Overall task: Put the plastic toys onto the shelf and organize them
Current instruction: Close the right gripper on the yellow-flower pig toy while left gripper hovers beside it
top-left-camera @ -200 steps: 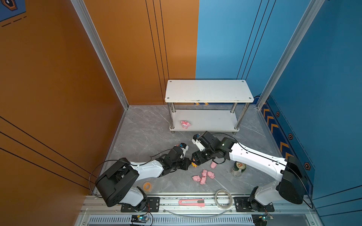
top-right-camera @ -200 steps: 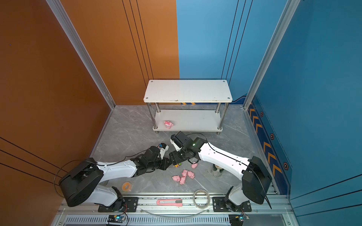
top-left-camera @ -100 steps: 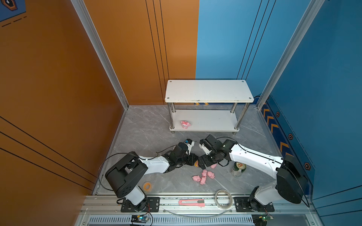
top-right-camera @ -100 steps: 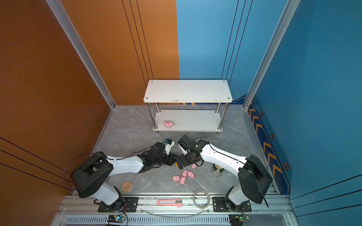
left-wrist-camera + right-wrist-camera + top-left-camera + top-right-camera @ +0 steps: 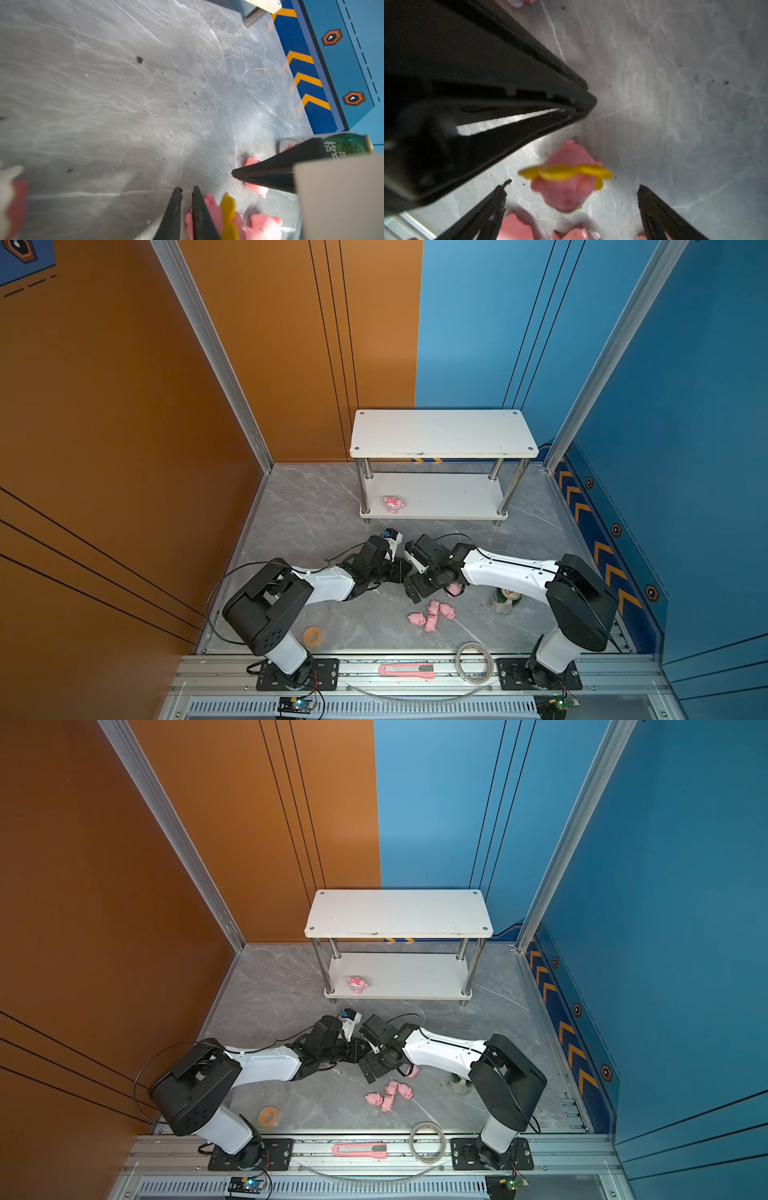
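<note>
Right fingers (image 5: 652, 209) spread, flanking yellow-petalled pink toy (image 5: 566, 187) (apparently untouched); left fingers (image 5: 199, 214) nearly closed.

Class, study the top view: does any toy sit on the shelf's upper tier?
No: the only toy on the shelf lies on its lower tier, near a front leg.

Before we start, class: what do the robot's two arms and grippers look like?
They match. The left arm and right arm have smooth white link shells between blocky black joint housings, on black base plates. A thin black cable loops off each. The left gripper and right gripper each end in two slim, tapering black fingers.
</note>
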Motion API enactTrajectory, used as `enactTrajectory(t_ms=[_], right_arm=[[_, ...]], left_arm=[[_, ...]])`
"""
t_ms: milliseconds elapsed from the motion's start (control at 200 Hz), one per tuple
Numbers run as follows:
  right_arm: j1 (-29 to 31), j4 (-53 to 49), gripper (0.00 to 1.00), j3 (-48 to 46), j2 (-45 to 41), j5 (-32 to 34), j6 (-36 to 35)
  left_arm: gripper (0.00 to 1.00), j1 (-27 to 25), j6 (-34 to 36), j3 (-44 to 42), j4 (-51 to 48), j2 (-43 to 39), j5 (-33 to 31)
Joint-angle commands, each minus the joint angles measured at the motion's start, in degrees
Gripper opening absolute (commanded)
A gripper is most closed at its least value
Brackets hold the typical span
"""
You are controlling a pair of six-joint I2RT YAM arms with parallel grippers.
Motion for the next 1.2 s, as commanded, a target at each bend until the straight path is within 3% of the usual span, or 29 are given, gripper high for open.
enactTrajectory(t_ms=[0, 165, 330, 721, 781, 911, 1026, 1191], right_arm=[[0.2, 4.0, 1.00, 2.8, 2.0, 2.0, -2.1], [-0.3, 4.7, 1.00, 4.0, 3.8, 0.8, -3.6], [-1.1, 6.8, 0.93, 2.6, 3.9, -0.8, -3.6], [-3.3, 11.8, 0.70, 0.2, 4.7, -6.3, -1.3], [-3.3, 11.9, 0.71, -0.3, 4.4, -6.0, -0.8], [-3.2, 12.2, 0.83, -2.1, 3.3, -5.3, 0.0], [-3.0, 11.9, 0.84, -3.3, 2.3, -4.8, 0.3], [-2.9, 13.4, 0.67, -4.7, 1.5, -4.2, 1.7]], left_arm=[[0.14, 0.4, 1.7, 1.8, 0.3, -0.7, 3.3], [0.14, 1.2, 2.0, 1.5, 0.3, -0.9, 3.9], [0.14, 2.7, 2.0, 0.9, 0.2, -1.6, 4.3], [0.15, 4.1, 3.3, 0.9, -3.7, -5.5, 3.5], [0.15, 4.3, 3.6, 0.8, -4.5, -6.4, 3.0], [0.16, 4.7, 4.1, 0.4, -5.8, -8.0, 2.5], [0.16, 5.0, 4.2, 0.0, -6.3, -8.8, 2.6], [0.16, 5.3, 4.1, -0.5, -6.4, -9.4, 2.5]])
